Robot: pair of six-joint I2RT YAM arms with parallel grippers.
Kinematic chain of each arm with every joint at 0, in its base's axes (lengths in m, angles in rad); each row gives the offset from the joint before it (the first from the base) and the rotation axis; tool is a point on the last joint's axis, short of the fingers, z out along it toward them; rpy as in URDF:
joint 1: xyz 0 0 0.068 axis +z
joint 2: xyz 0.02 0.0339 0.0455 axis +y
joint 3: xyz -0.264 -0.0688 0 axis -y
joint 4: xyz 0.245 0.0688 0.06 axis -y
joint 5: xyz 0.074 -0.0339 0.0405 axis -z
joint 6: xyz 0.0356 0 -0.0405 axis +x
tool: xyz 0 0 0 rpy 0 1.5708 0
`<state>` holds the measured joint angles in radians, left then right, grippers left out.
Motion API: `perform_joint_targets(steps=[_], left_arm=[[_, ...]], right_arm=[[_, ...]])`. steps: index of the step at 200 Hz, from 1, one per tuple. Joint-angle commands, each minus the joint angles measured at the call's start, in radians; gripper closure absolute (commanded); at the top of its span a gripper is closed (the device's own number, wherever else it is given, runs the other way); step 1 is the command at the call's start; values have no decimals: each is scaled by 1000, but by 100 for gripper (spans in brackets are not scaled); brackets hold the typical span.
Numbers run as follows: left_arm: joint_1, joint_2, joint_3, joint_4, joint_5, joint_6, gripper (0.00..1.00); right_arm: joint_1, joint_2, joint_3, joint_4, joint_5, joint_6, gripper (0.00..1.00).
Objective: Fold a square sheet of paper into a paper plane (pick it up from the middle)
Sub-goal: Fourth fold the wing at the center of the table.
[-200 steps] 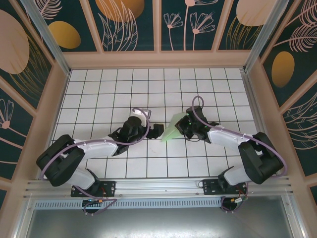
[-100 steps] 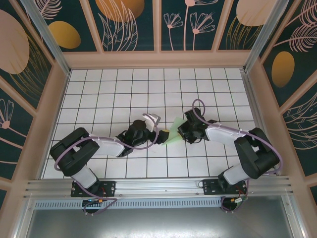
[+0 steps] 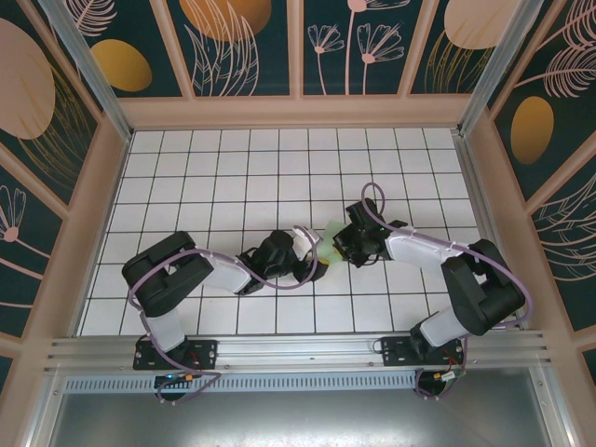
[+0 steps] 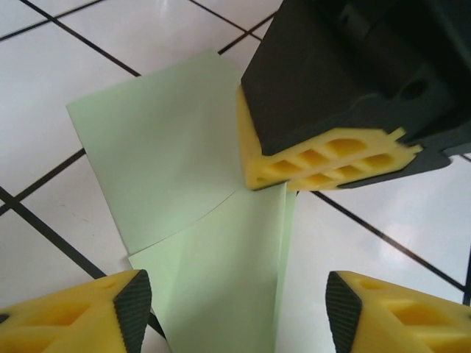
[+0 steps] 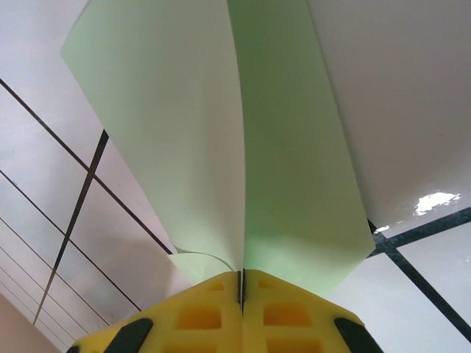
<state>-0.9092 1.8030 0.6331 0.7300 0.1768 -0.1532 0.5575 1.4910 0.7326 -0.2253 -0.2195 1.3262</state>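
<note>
**Taking hold of the fold without skewing it**

The left gripper (image 4: pixel 232 309), black with yellow foam pads, stands with its jaws apart. One pad sits on either side of the near end of the pale mint-green sheet of thin paper (image 4: pixel 169 162), not yet pinching it. The sheet shows one curved flap lying over a creased strip. The white tiled counter (image 3: pixel 233 168) is beneath it, and I cannot tell whether the sheet touches it. At the sheet's right, the right gripper (image 5: pixel 241 294) has its pads pressed together on the folded edge. To do this well, I judge the left gripper should centre on the crease and close squarely across both layers. Closing off-centre could skew the fold or let the loose flap slip out.
</note>
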Motion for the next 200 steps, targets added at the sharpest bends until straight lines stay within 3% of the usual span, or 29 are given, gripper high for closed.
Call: perform_joint_targets(steps=[1,87,136,164,200], left_arm=[[-3,27,46,1,36,23,37],[-3,91,96,-26,65,6,42],[-3,92,80,-10,49,3,49],[-3,90,68,7,43,10,58],[-2,98,62,13,43,17,60]], right_arm=[[-5,12,25,-48,-23,5,100],[-35,31,31,-48,-47,-5,100],[-41,40,36,-52,-61,-9,100],[-44,40,36,-50,-69,-10,100],[-50,35,37,-45,-80,-10,100]])
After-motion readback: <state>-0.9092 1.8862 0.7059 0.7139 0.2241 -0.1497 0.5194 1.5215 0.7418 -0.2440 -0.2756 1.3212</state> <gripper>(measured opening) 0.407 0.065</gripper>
